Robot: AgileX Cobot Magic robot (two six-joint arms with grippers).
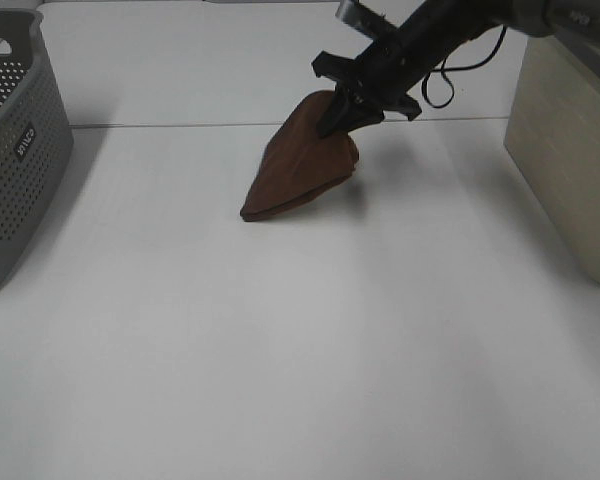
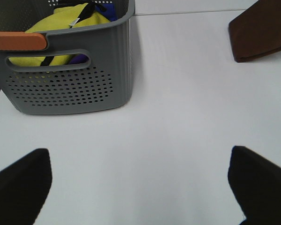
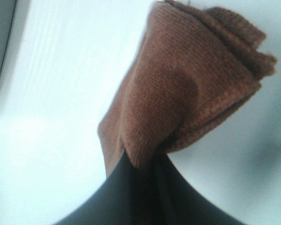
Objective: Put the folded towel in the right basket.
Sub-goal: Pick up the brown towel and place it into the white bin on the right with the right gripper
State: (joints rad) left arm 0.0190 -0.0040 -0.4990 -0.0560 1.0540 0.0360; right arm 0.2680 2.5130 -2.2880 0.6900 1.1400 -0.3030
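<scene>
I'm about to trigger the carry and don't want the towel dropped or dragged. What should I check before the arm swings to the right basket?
1. Grip: right gripper is shut on the folded towel, pinching its upper end: ok.
2. Towel off the table: its low corner looks clear of the surface: ok.
3. Fold: the layers hang bunched together in the right wrist view: ok.
4. Room in the right basket: its inside is out of view: cannot tell.
5. Left gripper: open, by the gray basket, apart from the towel: ok.
</scene>
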